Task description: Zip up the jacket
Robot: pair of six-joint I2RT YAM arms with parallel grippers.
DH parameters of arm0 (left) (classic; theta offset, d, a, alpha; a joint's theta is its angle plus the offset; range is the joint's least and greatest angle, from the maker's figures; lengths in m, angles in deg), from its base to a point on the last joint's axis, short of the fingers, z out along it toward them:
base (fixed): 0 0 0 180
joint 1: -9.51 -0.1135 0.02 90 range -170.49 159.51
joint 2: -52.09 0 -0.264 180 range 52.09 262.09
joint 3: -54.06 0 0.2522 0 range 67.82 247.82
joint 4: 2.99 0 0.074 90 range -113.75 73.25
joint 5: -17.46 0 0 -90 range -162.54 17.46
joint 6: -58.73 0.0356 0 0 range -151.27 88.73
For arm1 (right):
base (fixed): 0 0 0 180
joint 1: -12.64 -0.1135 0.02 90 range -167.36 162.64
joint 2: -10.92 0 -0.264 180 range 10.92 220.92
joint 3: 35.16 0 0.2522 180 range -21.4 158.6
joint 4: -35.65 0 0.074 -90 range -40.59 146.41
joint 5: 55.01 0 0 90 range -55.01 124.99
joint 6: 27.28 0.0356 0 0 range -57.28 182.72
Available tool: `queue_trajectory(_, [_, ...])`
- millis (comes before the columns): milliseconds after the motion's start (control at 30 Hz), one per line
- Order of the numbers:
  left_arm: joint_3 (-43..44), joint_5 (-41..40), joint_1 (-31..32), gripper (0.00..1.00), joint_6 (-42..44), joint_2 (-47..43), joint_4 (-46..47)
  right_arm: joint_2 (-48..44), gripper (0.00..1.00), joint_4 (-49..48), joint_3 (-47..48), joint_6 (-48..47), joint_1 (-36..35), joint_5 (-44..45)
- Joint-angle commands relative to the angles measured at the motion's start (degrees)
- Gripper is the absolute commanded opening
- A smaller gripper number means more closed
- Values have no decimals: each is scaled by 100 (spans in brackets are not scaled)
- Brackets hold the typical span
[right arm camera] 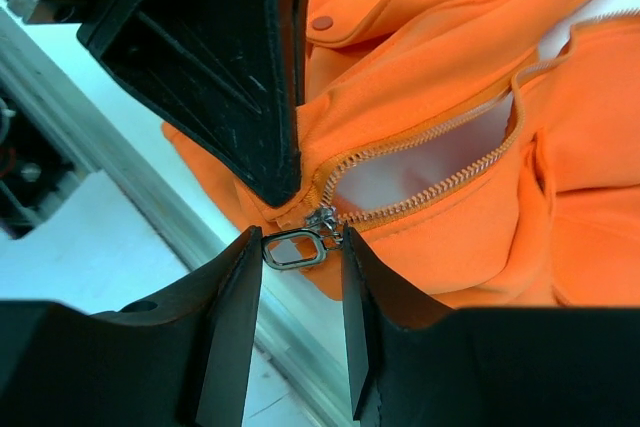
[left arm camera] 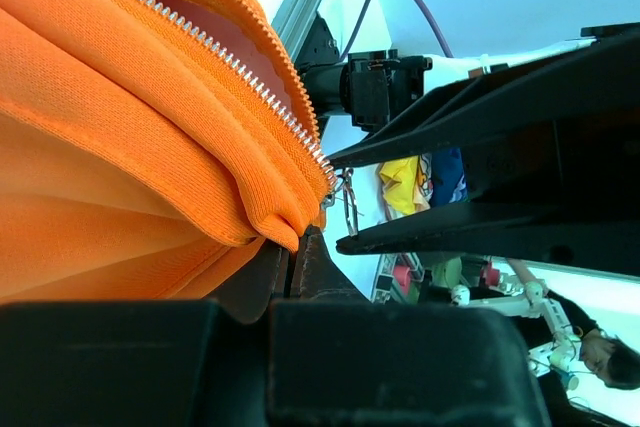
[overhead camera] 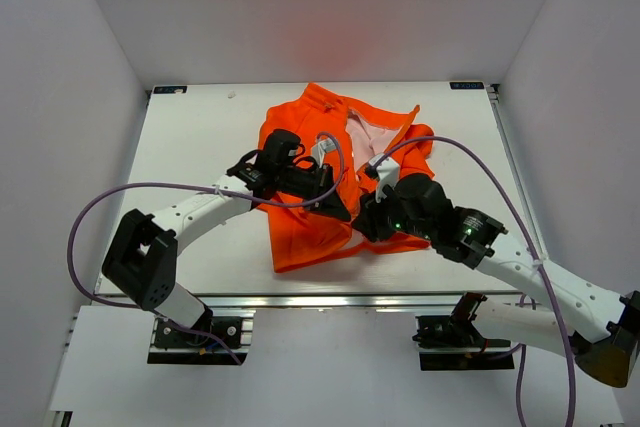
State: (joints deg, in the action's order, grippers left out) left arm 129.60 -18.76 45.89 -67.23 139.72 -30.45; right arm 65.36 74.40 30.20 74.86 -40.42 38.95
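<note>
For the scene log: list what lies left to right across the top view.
Left arm → left gripper, shut on the jacket → right gripper, shut on the zipper pull → right arm.

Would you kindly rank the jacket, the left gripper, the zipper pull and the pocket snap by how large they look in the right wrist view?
1. jacket, filling most of the frame
2. left gripper, close to the lens, so probably enlarged
3. zipper pull
4. pocket snap, clearly smallest
</note>
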Motion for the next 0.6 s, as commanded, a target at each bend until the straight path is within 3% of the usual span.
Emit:
queue_trajectory(0, [53, 71, -26, 0, 292, -291, -388, -179, 0, 304, 70, 280, 374, 78])
queue_trajectory(567, [150, 80, -26, 0, 476, -282, -529, -434, 1, 638, -272, 1088, 691, -80])
